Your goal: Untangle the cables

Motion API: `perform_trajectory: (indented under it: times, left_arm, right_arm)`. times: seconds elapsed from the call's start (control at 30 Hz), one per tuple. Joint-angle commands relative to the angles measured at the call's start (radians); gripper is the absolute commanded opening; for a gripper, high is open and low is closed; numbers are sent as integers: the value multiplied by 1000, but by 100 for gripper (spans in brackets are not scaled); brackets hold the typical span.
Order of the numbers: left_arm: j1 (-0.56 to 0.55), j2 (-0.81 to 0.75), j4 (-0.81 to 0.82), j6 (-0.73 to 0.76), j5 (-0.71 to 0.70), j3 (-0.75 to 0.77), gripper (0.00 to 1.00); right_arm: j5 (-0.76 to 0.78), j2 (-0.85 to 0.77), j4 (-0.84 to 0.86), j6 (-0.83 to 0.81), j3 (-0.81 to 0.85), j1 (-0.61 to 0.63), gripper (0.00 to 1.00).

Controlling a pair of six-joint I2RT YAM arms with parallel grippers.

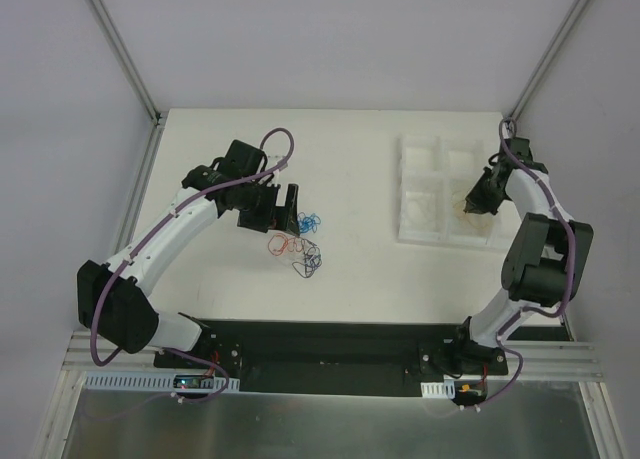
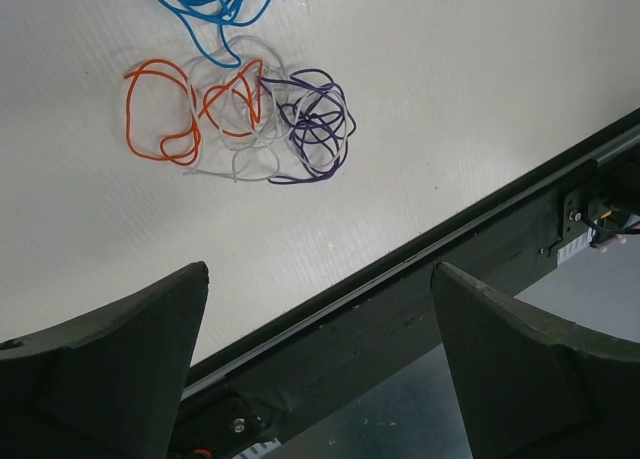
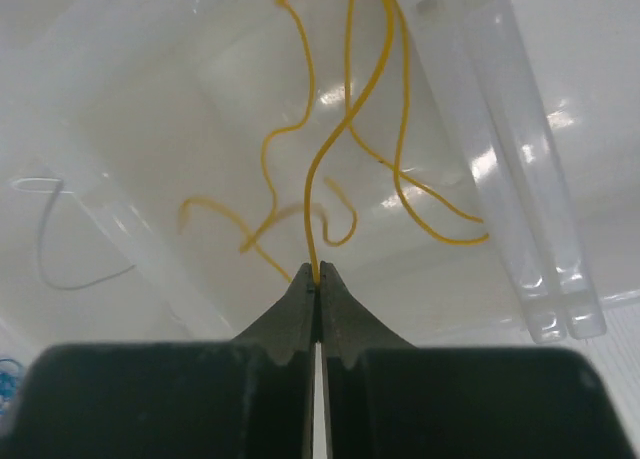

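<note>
Left claw [image 1: 284, 209]: jaws wide apart with nothing between them, poised over the white desk [image 1: 380, 279] just left of the loose cables.
Left wrist view: the two dark fingers [image 2: 120, 369] frame bare desk and the black rail [image 2: 400, 314] along the near edge. The cables lie beyond the fingertips, apart from them.
Blue cable [image 2: 215, 4]: a curly knot on the desk, the farthest of the bundle from the rail. One strand trails down toward the pale loops.
Orange cable [image 2: 160, 114]: open loops lying flat on the desk, interlaced on one side with the white cable.
White cable [image 2: 240, 159]: pale loops between the orange and the purple, tangled with both.
Purple cable [image 2: 318, 129]: a tight coil at the right of the bundle in the wrist view, overlapping the white cable.
Right claw [image 3: 317, 271]: jaws pressed together on the yellow cable [image 3: 330, 149], with the strand pinched at the very tips.
Yellow cable: it runs on from the tips and curls in several bends inside one compartment of the tray [image 3: 520, 179]. Whether it rests on the compartment floor cannot be told.
Tray, overhead: white and divided, on the far right part of the desk, well apart from the bundle. The right claw is over its near middle compartment.
Grey wire [image 3: 60, 269]: a thin loop in the neighbouring compartment, apart from the yellow cable.
</note>
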Motion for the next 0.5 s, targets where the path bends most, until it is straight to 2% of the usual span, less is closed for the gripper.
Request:
perform_trajectory:
  times: [0.0,0.17,0.47]
  left_arm:
    - [-6,-9,-21,-7,48,-8,92]
    - [-36,36,-41,-9,72,62,90]
    - [-65,22,-67,14,-27,85,91]
  right_arm:
    - [172,92,-113,-72,100,54,2]
    - [180,99,-173,-95,149,80,20]
    - [155,-93,-292,-117,200,90,62]
